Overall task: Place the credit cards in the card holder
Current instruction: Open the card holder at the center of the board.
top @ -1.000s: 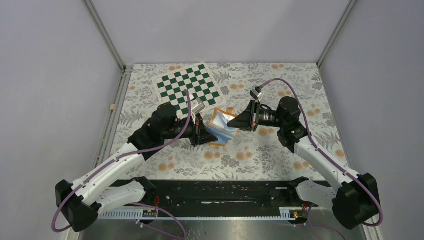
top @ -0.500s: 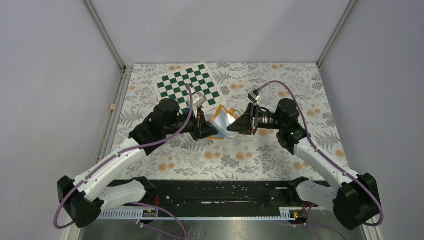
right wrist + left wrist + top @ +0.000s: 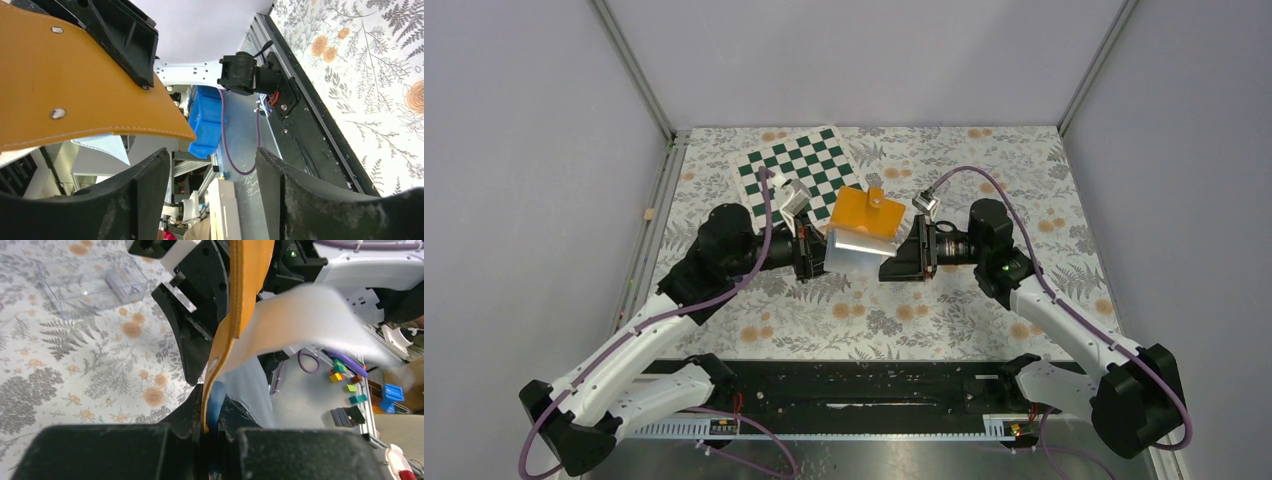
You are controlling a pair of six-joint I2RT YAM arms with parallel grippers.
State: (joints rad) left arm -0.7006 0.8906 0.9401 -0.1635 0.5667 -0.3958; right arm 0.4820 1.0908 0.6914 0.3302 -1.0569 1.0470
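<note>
The card holder (image 3: 869,212) hangs clear of the table (image 3: 984,290), folded open. Its orange flap stands up beyond both pincers and its pale inner leaf sags between them. The left pincer (image 3: 210,432) is clamped tight on the holder's lower edge, so the long axis runs straight out from that grip. The right pincer (image 3: 207,185) gapes wide and empty. The flap lies up and to one side of its gap, not between the fingers, so I judge this the arm free to move in.

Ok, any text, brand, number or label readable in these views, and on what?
None readable.
The card holder shows plain orange, no brand.
The chessboard has no letters or numbers.
The clear box carries no label I can make out.
</note>
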